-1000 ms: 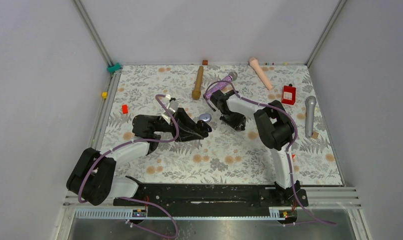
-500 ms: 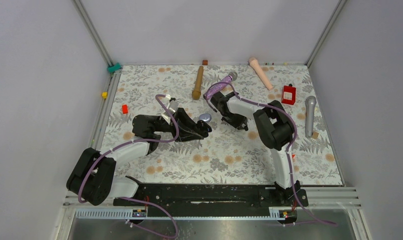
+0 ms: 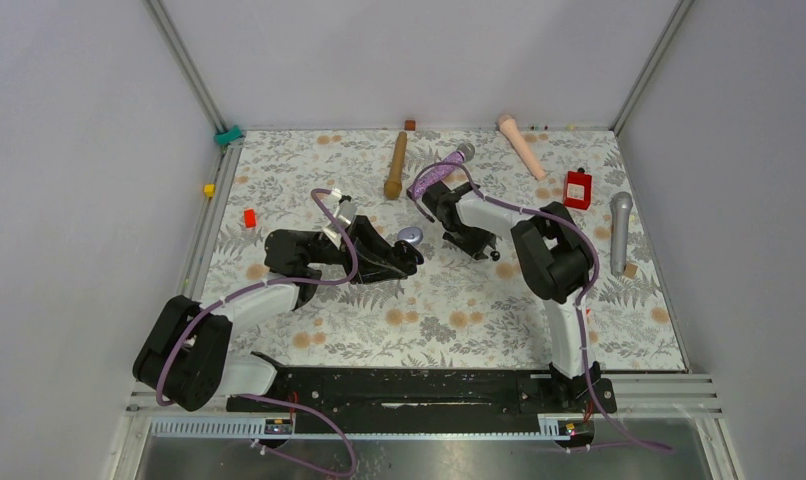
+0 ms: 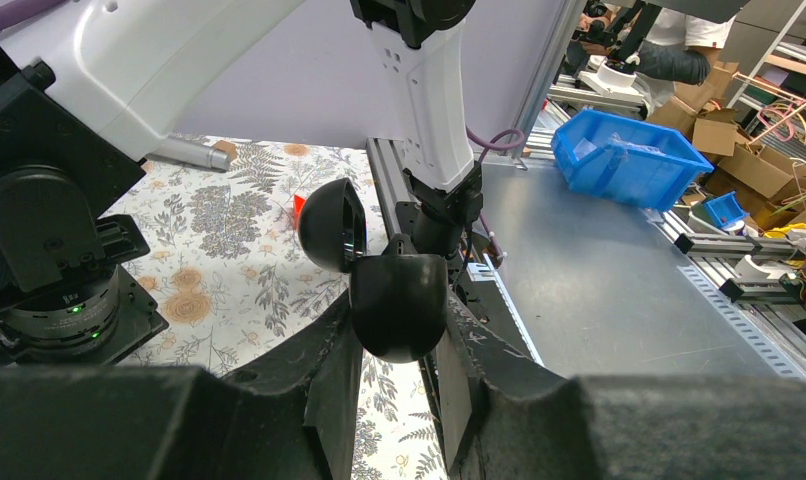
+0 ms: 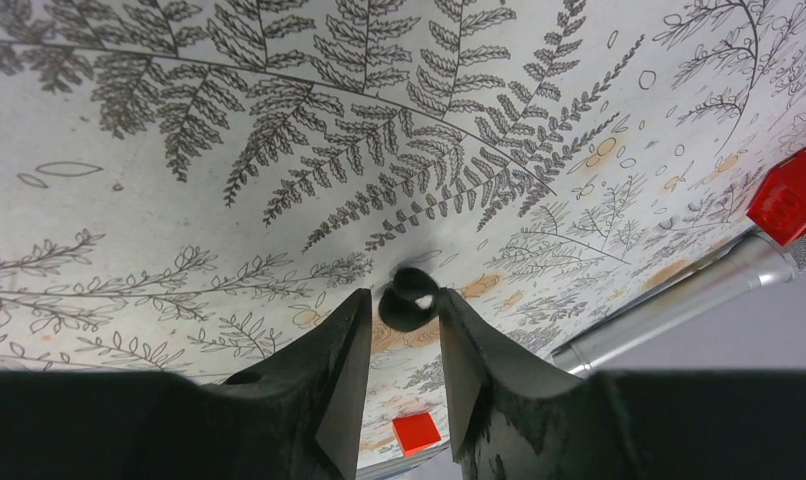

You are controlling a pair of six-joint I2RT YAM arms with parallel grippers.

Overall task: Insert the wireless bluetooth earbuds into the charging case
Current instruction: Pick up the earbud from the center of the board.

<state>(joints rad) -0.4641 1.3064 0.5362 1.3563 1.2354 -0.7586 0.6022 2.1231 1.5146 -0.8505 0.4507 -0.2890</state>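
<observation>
My left gripper point(image 3: 407, 254) is shut on the black charging case point(image 4: 397, 305) and holds it well above the table with its lid point(image 4: 331, 224) hinged open. From above, the case point(image 3: 411, 237) shows a pale inside. My right gripper point(image 3: 490, 253) is to the right of the case, close over the table. Its fingertips pinch a tiny black earbud point(image 5: 409, 301), which shows from above as a dark speck point(image 3: 495, 255). No pale earbud is in view.
Microphones lie at the back: a brown one point(image 3: 395, 165), a purple one point(image 3: 441, 170), a pink one point(image 3: 520, 145) and a silver one point(image 3: 620, 232) at the right. A red block point(image 3: 577, 188), a small red block point(image 3: 249, 217) and a tan cube point(image 3: 630, 270) lie around.
My right gripper has shifted slightly right and turned, and the black earbud now shows at its tips. The left arm and the case have not moved.
</observation>
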